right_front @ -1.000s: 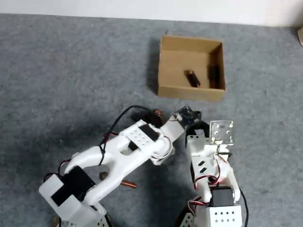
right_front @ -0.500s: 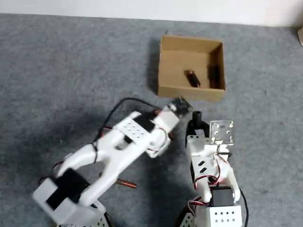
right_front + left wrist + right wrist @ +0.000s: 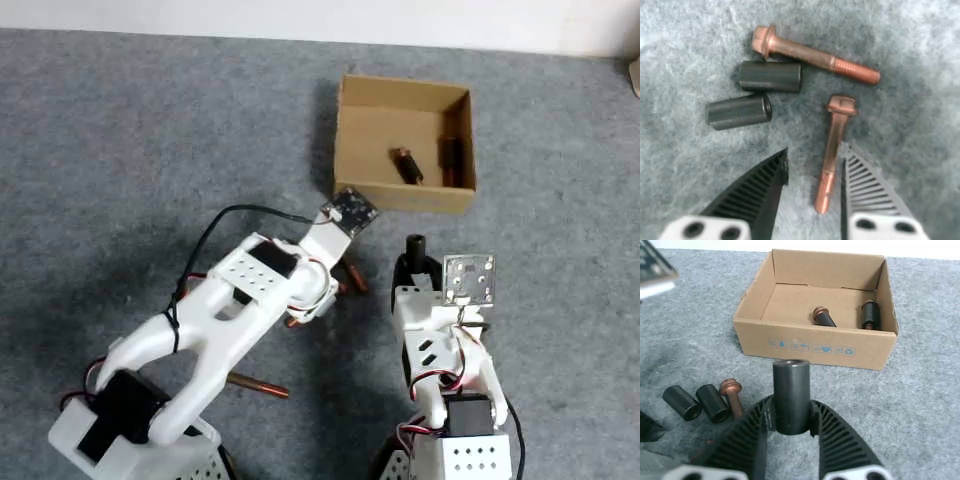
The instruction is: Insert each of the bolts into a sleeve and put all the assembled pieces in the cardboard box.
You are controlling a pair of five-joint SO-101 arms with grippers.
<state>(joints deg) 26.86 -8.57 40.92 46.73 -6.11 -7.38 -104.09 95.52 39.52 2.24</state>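
Observation:
My left gripper point(image 3: 815, 150) is open just above the grey carpet, with a short copper bolt point(image 3: 834, 152) lying between its fingers. Beyond it lie two black sleeves point(image 3: 771, 76) point(image 3: 740, 111) and a longer copper bolt point(image 3: 815, 55). My right gripper point(image 3: 791, 410) is shut on an upright black sleeve point(image 3: 791, 392), which stands out at that arm's tip point(image 3: 414, 245) in the high view. The cardboard box point(image 3: 400, 196) sits farther back, holding two assembled pieces point(image 3: 406, 165) point(image 3: 452, 160). One more bolt point(image 3: 257, 384) lies on the carpet near the left arm's base.
The right wrist view has the box's front wall point(image 3: 815, 347) straight ahead, and two loose sleeves point(image 3: 682, 402) point(image 3: 713, 402) with a bolt point(image 3: 731, 392) off to one side. Open grey carpet surrounds the box. The two arms stand close together.
The left arm has swung away from the right gripper, leftward and toward the box corner, over the loose bolts and sleeves. The right arm has kept still with its sleeve.

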